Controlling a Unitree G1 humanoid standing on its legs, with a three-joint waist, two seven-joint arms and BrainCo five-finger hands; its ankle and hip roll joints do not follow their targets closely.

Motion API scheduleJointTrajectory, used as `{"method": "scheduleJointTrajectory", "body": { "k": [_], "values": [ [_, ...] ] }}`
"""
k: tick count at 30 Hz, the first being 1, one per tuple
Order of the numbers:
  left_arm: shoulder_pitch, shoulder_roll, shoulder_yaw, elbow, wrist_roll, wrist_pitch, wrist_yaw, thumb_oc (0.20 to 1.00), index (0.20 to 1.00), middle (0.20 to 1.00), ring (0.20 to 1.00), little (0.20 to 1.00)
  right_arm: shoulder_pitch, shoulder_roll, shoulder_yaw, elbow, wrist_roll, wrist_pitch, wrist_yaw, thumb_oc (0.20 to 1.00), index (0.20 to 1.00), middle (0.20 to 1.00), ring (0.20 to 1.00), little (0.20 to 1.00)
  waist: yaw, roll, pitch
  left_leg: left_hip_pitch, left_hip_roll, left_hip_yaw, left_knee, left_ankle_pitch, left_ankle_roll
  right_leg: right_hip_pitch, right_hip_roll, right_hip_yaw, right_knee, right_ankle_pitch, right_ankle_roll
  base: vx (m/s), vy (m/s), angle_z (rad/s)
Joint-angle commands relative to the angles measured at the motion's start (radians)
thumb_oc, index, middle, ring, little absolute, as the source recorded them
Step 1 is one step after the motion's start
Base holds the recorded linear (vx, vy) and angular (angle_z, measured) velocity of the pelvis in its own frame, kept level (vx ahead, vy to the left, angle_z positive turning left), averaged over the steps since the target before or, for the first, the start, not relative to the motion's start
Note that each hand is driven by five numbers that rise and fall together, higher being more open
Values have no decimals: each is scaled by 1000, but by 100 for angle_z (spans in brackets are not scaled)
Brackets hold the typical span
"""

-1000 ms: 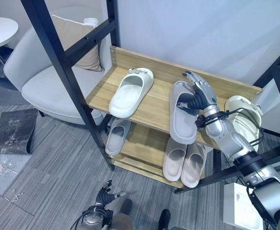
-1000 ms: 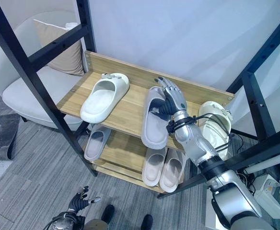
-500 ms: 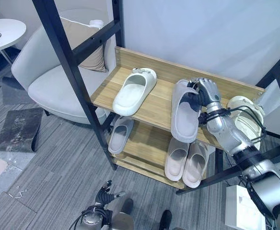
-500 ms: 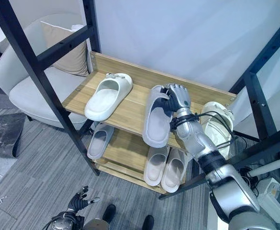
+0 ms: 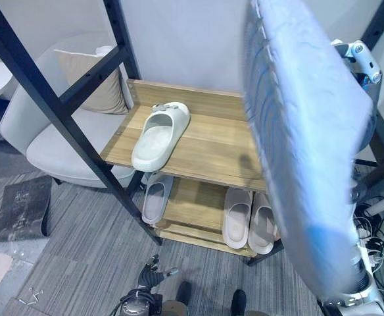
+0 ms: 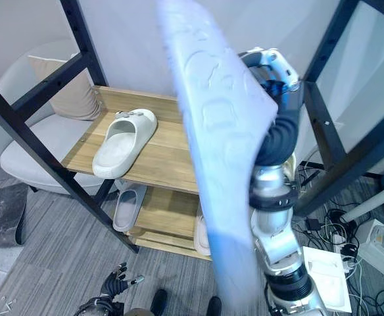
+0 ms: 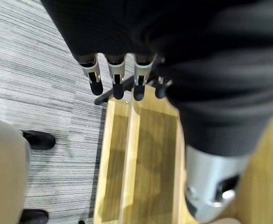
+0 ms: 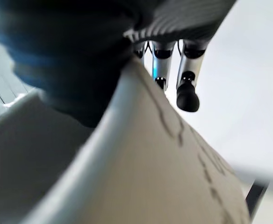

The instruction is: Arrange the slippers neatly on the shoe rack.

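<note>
right hand (image 6: 281,131) has lifted the grey slipper (image 5: 304,145) off the shoe rack (image 5: 205,148), fingers gripping it, ready for repositioning.

The shoe rack (image 5: 198,161) is a two-tier wooden unit with a raised back board. On the upper shelf (image 5: 212,148) one white slipper (image 5: 159,135) lies sole down toward the left end, toe opening facing the front edge. On the lower shelf (image 5: 195,204) a single grey slipper (image 5: 154,199) lies at the left end, and a pair of beige slippers (image 5: 248,227) lies side by side at the right end. The rack stands on grey carpet (image 5: 67,257).
</note>
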Motion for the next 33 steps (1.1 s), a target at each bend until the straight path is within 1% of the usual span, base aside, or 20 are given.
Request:
{"method": "scheduleJointTrajectory", "body": {
  "k": [1,4,5,7,9,10,11,15,16,18,20,21,22,25,26,27,28,30,31,33],
  "values": [
    [-34,23,-29,36,-37,-29,-3,1000,1000,1000,1000,1000,-68,2,60,-48,274,-31,164,200,200,200,200,200,41,-10,-30,22,-9,-19,-1,-49,13,80,-33,-20,15,-107,45,-24,-43,7],
    [-31,22,-37,27,-58,-38,-7,1000,1000,1000,1000,1000,-103,86,213,22,392,20,240,200,200,200,200,200,66,-4,-26,18,-13,-48,-1,-39,9,84,-34,-44,26,-112,40,-32,-38,19],
    [-39,20,-33,54,-58,-49,-4,1000,1000,1000,1000,1000,-135,90,291,77,335,64,258,200,200,200,200,200,93,-4,-24,13,-18,-73,0,-31,3,89,-37,-71,31,-116,36,-39,-29,31],
    [-45,17,-30,74,-57,-55,-3,1000,1000,1000,1000,1000,-146,92,325,114,308,81,281,200,200,200,200,200,99,-5,-22,9,-21,-87,1,-29,0,93,-38,-85,32,-118,35,-42,-32,47],
    [-64,11,-28,90,-66,-75,-1,1000,1000,1000,1000,1000,-117,103,442,290,203,146,338,200,200,200,200,200,138,-7,-17,-2,-31,-129,6,-20,-8,109,-42,-135,35,-127,31,-47,-37,89],
    [-63,11,-27,90,-66,-75,-1,1000,1000,1000,1000,1000,-118,105,443,293,202,144,339,200,200,200,200,200,136,-7,-17,-2,-31,-131,6,-20,-8,110,-42,-137,35,-127,31,-36,-19,63],
    [-71,6,-24,109,-76,-81,-2,1000,1000,1000,1000,1000,-77,105,486,395,104,166,353,200,200,200,200,200,154,-7,-12,-7,-38,-152,7,-14,-13,117,-44,-165,38,-132,29,-31,-5,34],
    [-85,-8,-5,149,-92,-90,6,1000,1000,1000,1000,1000,-8,114,527,602,-164,171,327,200,200,200,200,200,170,-7,-4,-15,-48,-188,10,-8,-18,128,-44,-205,43,-137,30,-28,5,42],
    [-85,-8,-5,149,-92,-90,6,1000,1000,1000,1000,1000,-8,117,528,607,-167,167,326,200,200,200,200,200,168,-7,-5,-15,-48,-189,10,-8,-18,129,-44,-206,43,-138,30,-18,15,37],
    [-81,-14,6,162,-98,-93,17,1000,1000,1000,1000,1000,25,93,511,700,-410,159,257,200,200,200,200,200,176,-8,5,-14,-48,-197,13,-11,-22,133,-41,-214,47,-146,29,-16,4,14],
    [-130,-31,10,203,-113,-95,51,1000,1000,1000,1000,1000,50,51,476,763,-722,173,137,200,200,200,200,200,162,-12,10,-15,-46,-197,14,-15,-22,130,-38,-216,52,-153,33,0,0,0],
    [-140,-37,9,219,-114,-96,59,1000,1000,1000,1000,1000,59,49,454,807,-782,183,96,200,200,200,200,200,158,-12,12,-21,-48,-199,15,-10,-20,126,-40,-219,52,-149,37,0,0,0],
    [-142,-38,8,221,-114,-97,59,1000,1000,1000,1000,1000,59,51,454,812,-786,181,92,200,200,200,200,200,159,-12,12,-22,-48,-199,15,-10,-20,125,-40,-219,52,-149,37,0,0,0],
    [-185,-39,-22,220,-131,-103,78,1000,1000,1000,1000,1000,23,44,369,951,-928,220,-83,200,200,200,200,200,154,-8,42,-45,-51,-199,31,-11,-19,102,-40,-223,71,-155,39,-31,11,-3],
    [-186,-38,-23,219,-132,-103,79,1000,1000,1000,1000,1000,22,44,368,952,-929,221,-84,200,200,200,200,200,155,-8,43,-47,-51,-199,32,-11,-19,100,-41,-223,73,-156,39,-103,12,1],
    [-205,-37,-37,203,-145,-108,85,1000,1000,1000,1000,1000,-5,40,341,992,-960,232,-144,200,200,200,200,200,154,-3,63,-65,-54,-202,43,-9,-18,82,-44,-224,87,-159,38,-249,24,5],
    [-247,-35,-70,183,-164,-120,91,1000,1000,1000,1000,1000,-86,48,317,1067,-997,263,-236,200,200,200,200,200,156,15,120,-116,-64,-212,77,-3,-16,28,-51,-230,126,-165,35,-340,47,4],
    [-265,-32,-85,168,-179,-126,92,1000,1000,1000,1000,1000,-134,56,308,1089,-998,273,-260,200,200,200,200,200,156,24,146,-153,-70,-214,103,-2,-16,-11,-58,-231,155,-168,34,-304,59,5],
    [-294,-13,-122,121,-199,-144,98,1000,1000,1000,1000,1000,-238,42,278,1136,-1020,310,-349,200,200,200,200,200,159,50,210,-231,-79,-214,166,-5,-14,-97,-80,-220,228,-179,30,-323,102,17],
    [-312,11,-142,86,-207,-163,98,1000,1000,1000,1000,1000,-327,16,260,1186,-1032,335,-403,200,200,200,200,200,158,74,246,-312,-93,-210,224,-7,-12,-183,-104,-201,291,-183,28,-283,130,19]
  ]
}}
